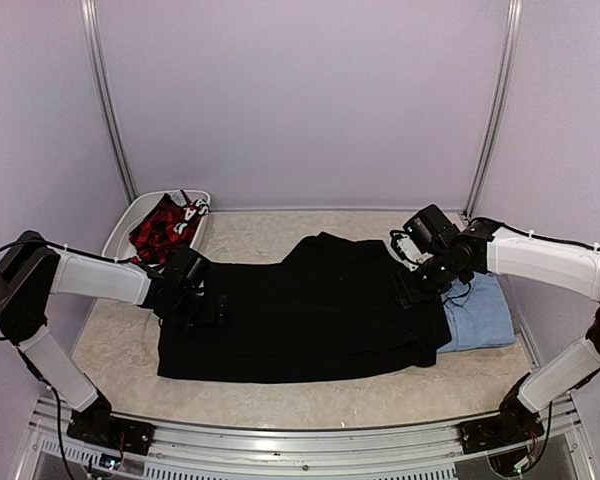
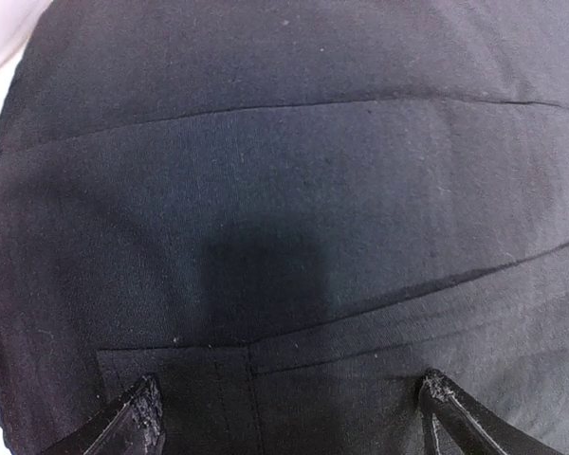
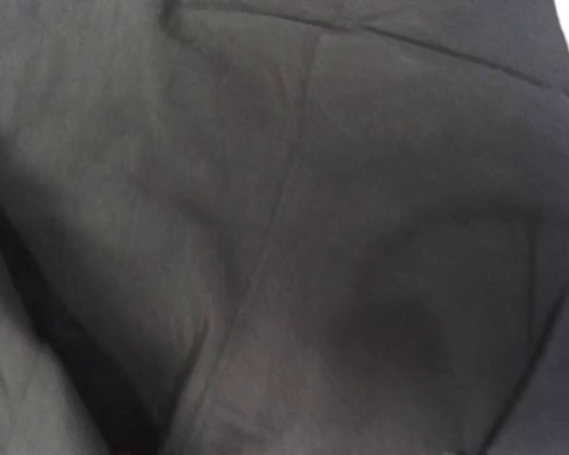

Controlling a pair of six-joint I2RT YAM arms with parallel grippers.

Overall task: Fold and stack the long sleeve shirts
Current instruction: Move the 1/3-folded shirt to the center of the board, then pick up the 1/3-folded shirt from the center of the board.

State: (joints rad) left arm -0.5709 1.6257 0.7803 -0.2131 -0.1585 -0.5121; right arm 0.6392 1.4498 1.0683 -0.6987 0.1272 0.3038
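Near edge: a metal rail (image 1: 300, 440) is run along the table (image 1: 280, 395) front, with both arm bases bolted at it. A bare strip of table is left between the rail and the near hem of the black shirt (image 1: 310, 325).

The black shirt is laid flat across the middle of the table. Its long axis is run left to right, roughly parallel to the rail. Which end carries the collar cannot be told. The near hem is fairly straight. On the far side one bunched fold is pushed out toward the rear wall (image 1: 300, 100).

Left gripper (image 1: 193, 292): it is held low over the shirt's left end. In the left wrist view the fingertips (image 2: 144, 409) are seen spread wide with only flat black cloth below, and nothing is held. Bare table is left between this end of the shirt and the left wall.

Right gripper (image 1: 417, 285): it is set at the shirt's right part, near the far hem. The right wrist view is filled with blurred black cloth and no fingers are shown, so jaw state and contact cannot be told.

The light blue shirt (image 1: 483, 315) is seen as a compact patch at the right. Its left side is covered by the black shirt and its right edge is close to the right wall, so room is tight there. Its axis cannot be read.

Far left corner: a white bin (image 1: 120, 232) is placed with red-and-black plaid cloth (image 1: 163, 228) inside, apart from the black shirt. Open table is left behind the shirt up to the rear wall.
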